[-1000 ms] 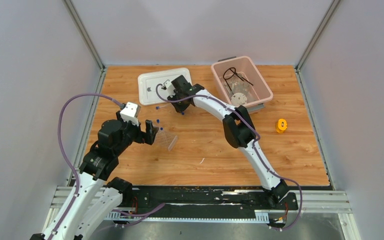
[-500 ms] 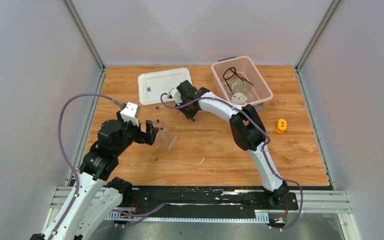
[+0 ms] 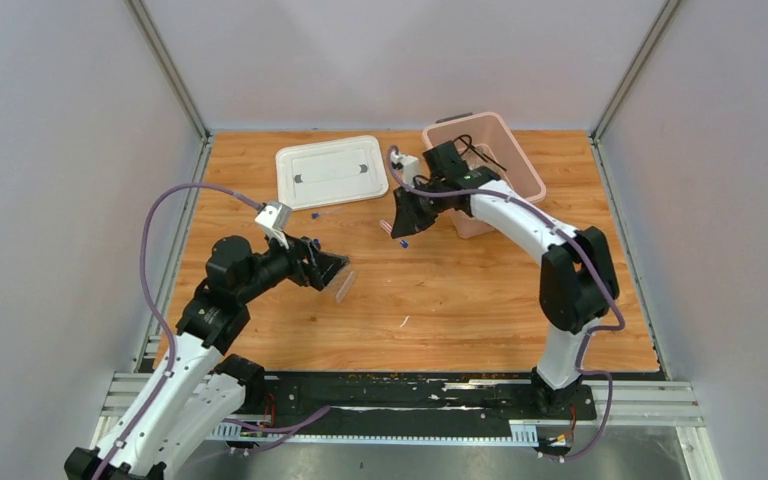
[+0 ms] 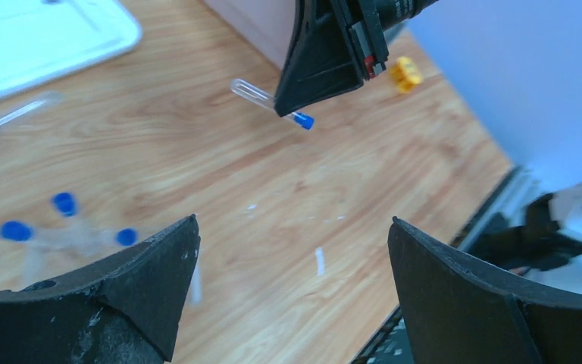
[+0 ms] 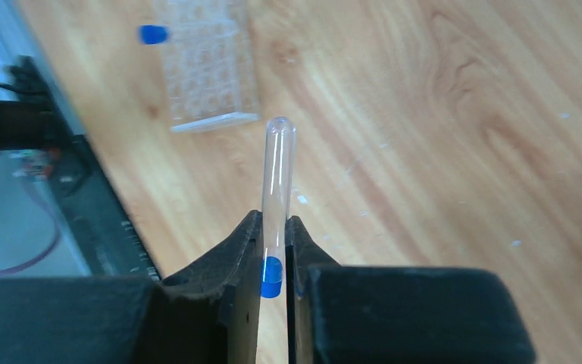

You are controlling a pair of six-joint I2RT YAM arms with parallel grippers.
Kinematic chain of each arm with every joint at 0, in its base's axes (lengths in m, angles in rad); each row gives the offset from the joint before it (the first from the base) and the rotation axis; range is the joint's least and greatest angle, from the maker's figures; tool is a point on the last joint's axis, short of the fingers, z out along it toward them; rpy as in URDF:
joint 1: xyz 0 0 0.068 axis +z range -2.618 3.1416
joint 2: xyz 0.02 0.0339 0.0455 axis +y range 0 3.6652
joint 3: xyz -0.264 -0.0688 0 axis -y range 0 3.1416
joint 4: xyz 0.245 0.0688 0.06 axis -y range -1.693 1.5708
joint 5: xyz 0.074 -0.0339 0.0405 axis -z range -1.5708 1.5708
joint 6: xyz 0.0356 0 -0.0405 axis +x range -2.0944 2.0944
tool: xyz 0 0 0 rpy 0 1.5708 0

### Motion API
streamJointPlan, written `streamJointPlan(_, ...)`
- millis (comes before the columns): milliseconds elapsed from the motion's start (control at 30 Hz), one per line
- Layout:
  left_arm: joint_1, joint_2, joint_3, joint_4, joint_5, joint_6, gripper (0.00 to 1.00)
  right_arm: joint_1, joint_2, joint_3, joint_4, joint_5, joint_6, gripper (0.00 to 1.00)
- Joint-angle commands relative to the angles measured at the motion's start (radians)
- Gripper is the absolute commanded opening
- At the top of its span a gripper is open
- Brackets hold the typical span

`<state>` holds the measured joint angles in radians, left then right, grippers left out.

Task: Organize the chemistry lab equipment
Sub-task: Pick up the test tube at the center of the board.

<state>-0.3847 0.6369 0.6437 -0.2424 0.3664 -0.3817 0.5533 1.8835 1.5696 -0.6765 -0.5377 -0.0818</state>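
L gripper (image 3: 328, 268) sits low-left of centre in the top view, jaws spread wide w/ nothing btwn them. L wrist view shows both fingers (image 4: 144, 288) along the bottom edge and only bare wood table (image 4: 220, 174) in the gap. Clear tube rack (image 3: 343, 286) lies flat on the table beneath the L gripper tips. A few small blue-capped tubes (image 4: 64, 227) show lower left in the L wrist view; too blurred to tell if they're in the rack or beside it. R gripper (image 5: 275, 235) is clamped on a single blue-capped tube (image 5: 278, 182): cap end pinched btwn the fingertips, clear rounded end sticking out ahead. In the top view that grip is at frame centre, just in front of the pink bin (image 3: 532, 178). One loose tube (image 3: 318, 213) lies on the wood just in front of the white lid (image 3: 330, 170), upper left of centre. Black wire ring tripod (image 3: 468, 147) is inside the bin, partly hidden by the R arm. Small orange object (image 4: 404, 73) is on the table beyond the R gripper, upper right in the L wrist view.
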Motion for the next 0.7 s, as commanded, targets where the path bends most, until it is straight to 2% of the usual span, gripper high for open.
streamJointPlan(0,-0.050,0.030,-0.111,0.418,0.125,-0.305,0.99,-0.065,-0.130,-0.161,0.221,-0.319,0.213,0.00)
streamJointPlan(167,-0.228,0.121,-0.155,0.659,-0.070,-0.342,0.99,-0.121,-0.151,-0.258,0.425,-0.544,0.402,0.00)
streamJointPlan(367,-0.279,0.353,-0.218,1.004,-0.192,-0.561,0.94,-0.125,-0.123,-0.310,0.623,-0.702,0.590,0.00)
streamJointPlan(400,-0.284,0.383,-0.220,1.042,-0.205,-0.589,0.91,-0.125,-0.115,-0.306,0.625,-0.719,0.601,0.00)
streamJointPlan(467,-0.293,0.438,-0.218,1.084,-0.230,-0.633,0.85,-0.124,-0.103,-0.299,0.625,-0.747,0.611,0.00)
streamJointPlan(667,-0.324,0.517,-0.208,1.111,-0.292,-0.674,0.76,-0.126,-0.073,-0.288,0.630,-0.789,0.640,0.00)
